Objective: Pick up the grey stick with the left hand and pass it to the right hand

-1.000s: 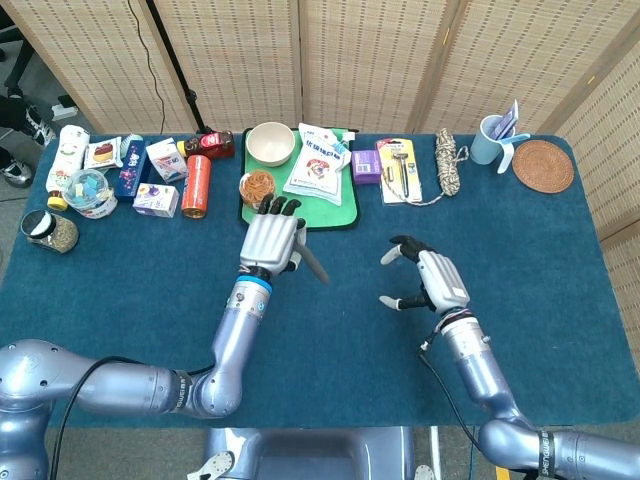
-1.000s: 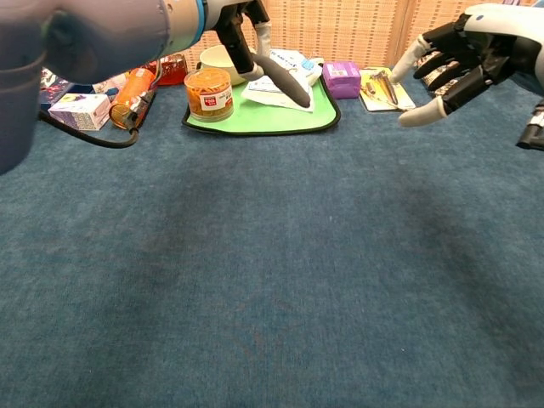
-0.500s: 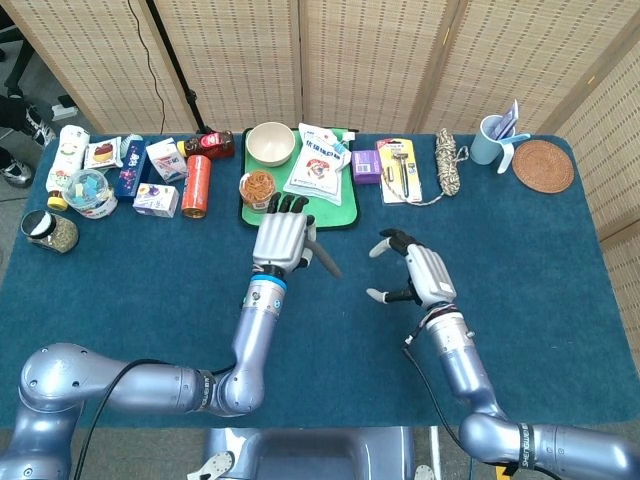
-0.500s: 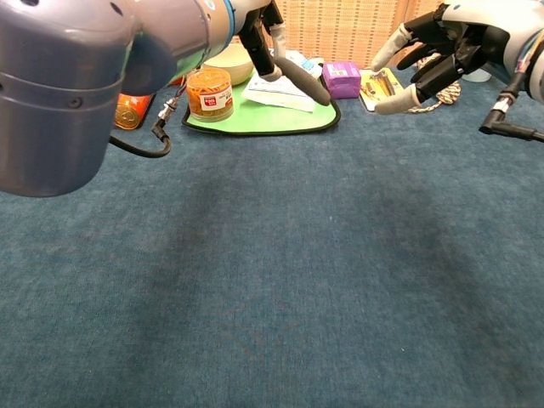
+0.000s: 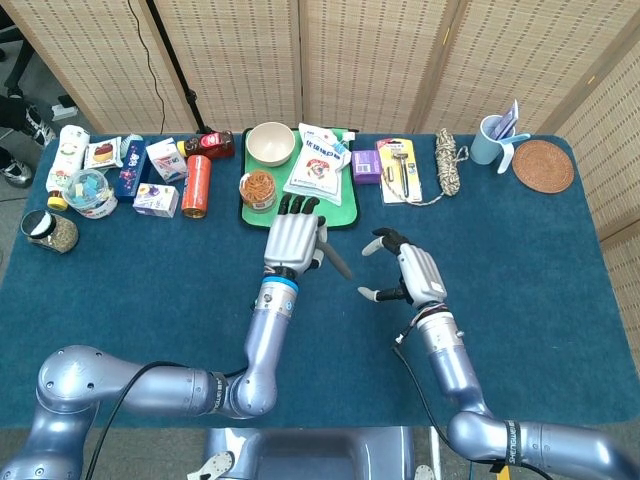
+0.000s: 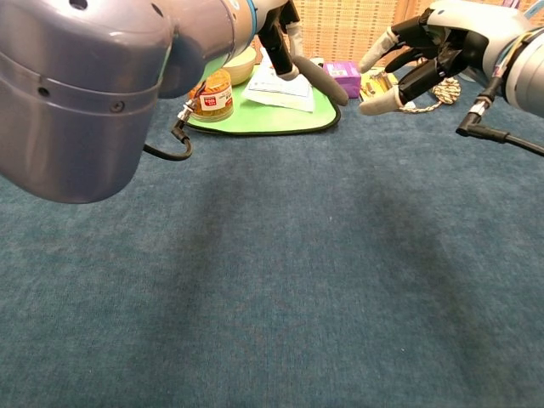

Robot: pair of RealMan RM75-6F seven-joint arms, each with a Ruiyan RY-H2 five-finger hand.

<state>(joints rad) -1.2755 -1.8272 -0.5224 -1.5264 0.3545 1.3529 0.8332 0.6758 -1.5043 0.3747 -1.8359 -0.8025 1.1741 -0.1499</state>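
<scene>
I have brought the left hand (image 5: pixel 294 236), gripping the grey stick (image 5: pixel 336 259) at frame centre, rightward toward the right hand (image 5: pixel 405 274), whose spread, empty fingers have closed in near the stick's tip, so the handover looks imminent.

L hand (image 5: pixel 295 235) is raised over mid-table, back of hand toward head cam, fingers curled around the grey stick (image 5: pixel 337 261), which pokes out toward R side. R hand (image 5: pixel 405 275) is close beside it, holding nothing, fingers spread and thumb apart, palm facing L. Both forearms angle inward from near edge.
</scene>
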